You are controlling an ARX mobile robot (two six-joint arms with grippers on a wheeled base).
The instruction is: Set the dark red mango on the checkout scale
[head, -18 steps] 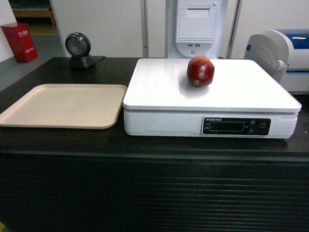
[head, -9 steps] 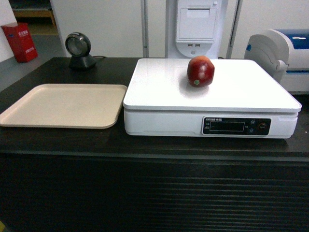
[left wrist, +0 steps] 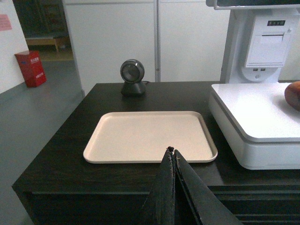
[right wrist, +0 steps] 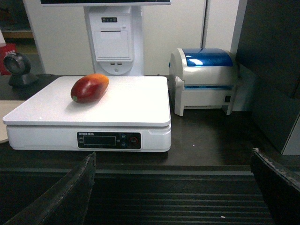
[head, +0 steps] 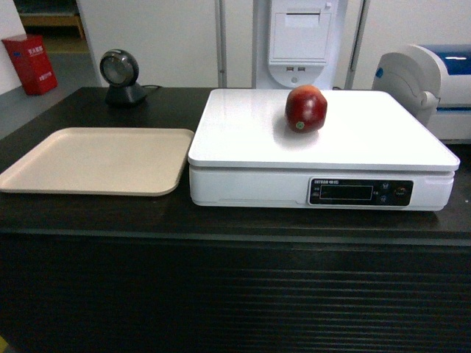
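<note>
The dark red mango (head: 305, 109) lies free on the flat top of the white scale (head: 243, 140), which stands on the dark checkout (head: 235, 294) counter. In the right wrist view the mango (right wrist: 89, 88) rests on the scale (right wrist: 131, 103) top, orange end toward the back. My right gripper (right wrist: 172, 161) is open and empty, held low in front of the ribbed counter front, well back from the scale. In the left wrist view my left gripper (left wrist: 172, 150) is shut with nothing in it, in front of the counter edge. Neither gripper shows in the head view.
A beige tray (head: 96, 160) lies left of the scale. A round black scanner (head: 120, 76) stands at the back left. A white and blue printer (right wrist: 206, 79) sits right of the scale. A white kiosk (head: 302, 40) rises behind it. A red box (head: 29, 64) stands on the floor.
</note>
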